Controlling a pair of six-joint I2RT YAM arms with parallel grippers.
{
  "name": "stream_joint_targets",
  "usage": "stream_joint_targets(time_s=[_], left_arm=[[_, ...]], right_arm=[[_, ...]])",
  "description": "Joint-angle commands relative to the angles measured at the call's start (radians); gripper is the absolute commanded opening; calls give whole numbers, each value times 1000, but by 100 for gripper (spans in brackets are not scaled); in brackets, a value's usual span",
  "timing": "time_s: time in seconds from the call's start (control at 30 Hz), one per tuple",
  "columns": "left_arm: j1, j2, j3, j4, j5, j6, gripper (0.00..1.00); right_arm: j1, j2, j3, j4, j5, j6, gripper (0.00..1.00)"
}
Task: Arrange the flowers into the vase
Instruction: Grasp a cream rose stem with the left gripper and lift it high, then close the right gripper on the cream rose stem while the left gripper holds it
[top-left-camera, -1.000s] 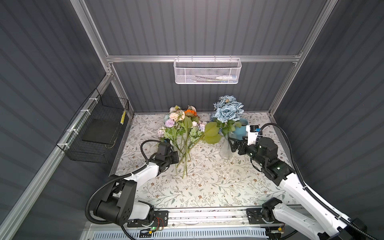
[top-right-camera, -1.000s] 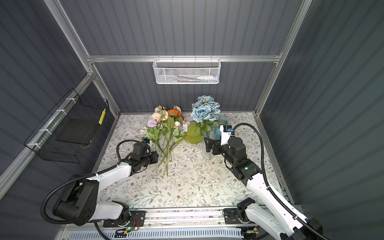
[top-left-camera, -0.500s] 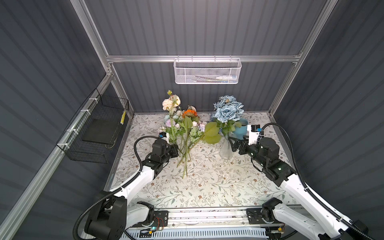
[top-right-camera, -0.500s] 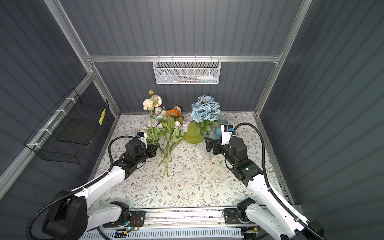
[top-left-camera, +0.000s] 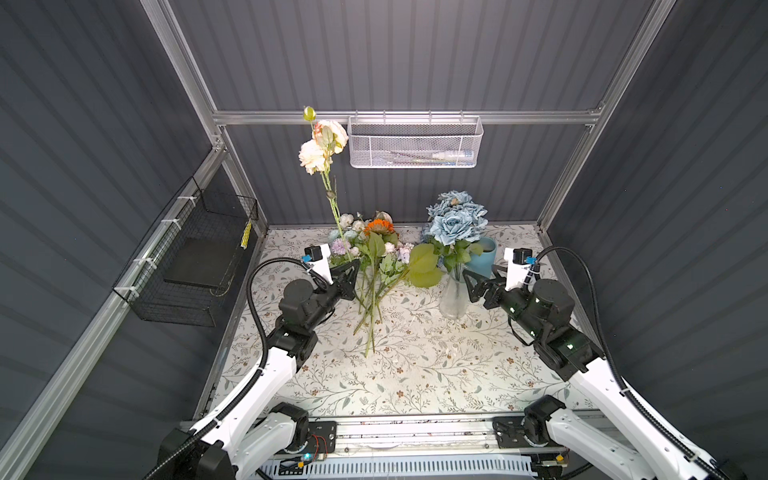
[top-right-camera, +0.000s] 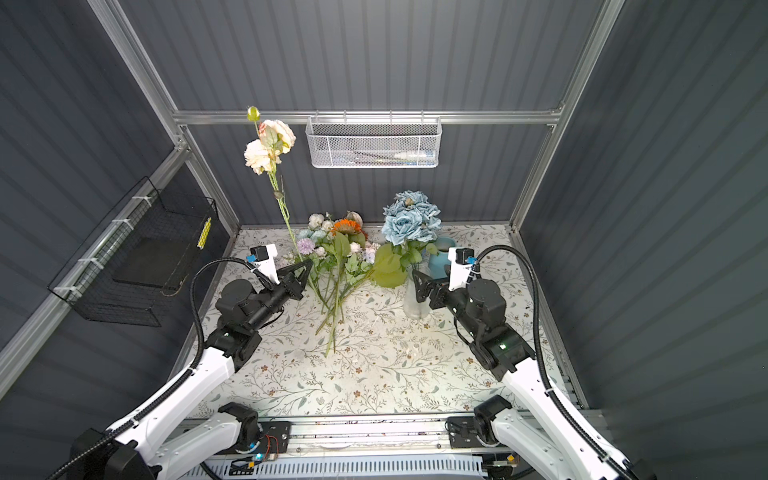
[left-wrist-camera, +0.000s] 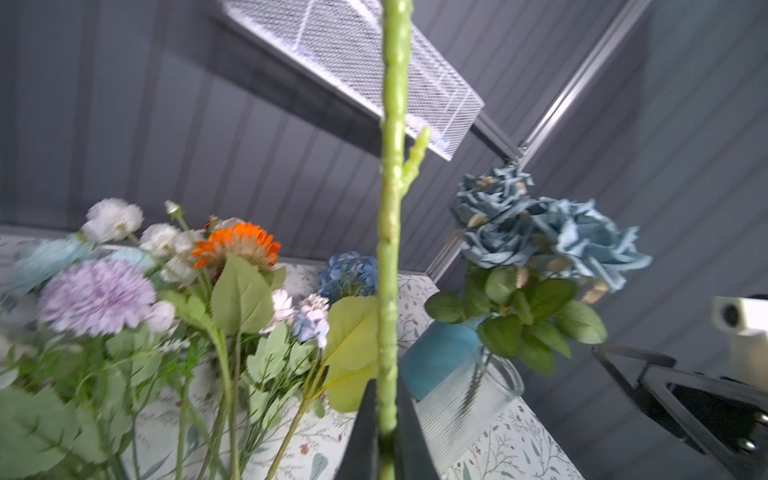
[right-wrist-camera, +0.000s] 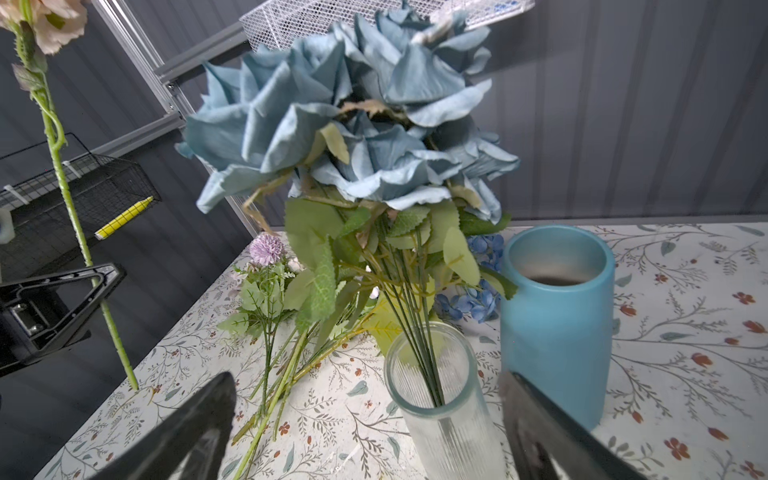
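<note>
Flower-arranging trial: we see the left arm's jaws clamped on the lower stem of a single rose spray (top-left-camera: 332, 199), held upright over the counter (top-left-camera: 415, 365). Its cut end hangs close to the patterned surface. Its two cream-pink blossoms (top-left-camera: 323, 145) and a green bud reach as high as the mesh basket (top-left-camera: 415, 143) on the back wall.

The loose sprays (top-left-camera: 376, 266) lie in a heap between the arms, with lilac, white and orange heads toward the back wall. The blue roses (top-left-camera: 455, 216) already stand in the ribbed glass vase (top-left-camera: 454, 297), with a matte blue vase (top-left-camera: 484, 253) just beside it. The right arm's jaws stand wide on either side of the glass vase, apparently not touching it.

We judge the held spray light but top-heavy. Its thin, knobbly plastic stem (left-wrist-camera: 390, 249) looks springy enough to sway, though rough enough not to slip. The bare stem is the place to grip, since the fabric petals would crush. The glass vase looks ridged and easy to tip.
</note>
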Motion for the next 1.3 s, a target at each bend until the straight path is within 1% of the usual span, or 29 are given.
stream_joint_targets(time_s=[0.0,0.07,0.17,0.3,0.4,0.57,0.6,0.63,0.8,0.9,1.0,1.03,1.1,1.17,1.27], left_arm=[[-24,-3,58,98,132,48,0],[-53,19,67,134,155,48,0],[-139,64,89,174,150,82,0],[-279,143,153,168,116,181,0],[-353,207,203,177,112,226,0],[-451,296,266,177,95,293,0],[-466,312,275,178,95,303,0],[-479,324,280,177,62,308,0],[-536,365,291,182,35,337,0],[-560,375,290,180,25,351,0],[-574,377,291,173,24,359,0],[-578,376,290,171,23,361,0],[-580,373,285,168,23,361,0],[-584,368,279,165,21,361,0],[-585,365,276,160,16,359,0]], right_arm=[[-2,-28,57,20,-40,-27,97],[0,-40,82,-2,-31,-41,95],[0,-57,121,-23,-36,-64,92],[14,-53,195,-51,-125,-62,86],[49,-35,228,-46,-190,-53,82],[137,-5,270,-61,-229,-99,80],[144,-2,273,-60,-236,-103,80],[148,1,274,-56,-239,-100,80],[149,4,249,-9,-237,-73,78],[150,16,232,23,-236,-56,75],[149,34,224,44,-233,-47,69],[150,38,222,52,-233,-45,65],[149,44,219,63,-232,-43,53],[149,47,215,70,-227,-40,24],[149,50,212,75,-226,-37,5]])
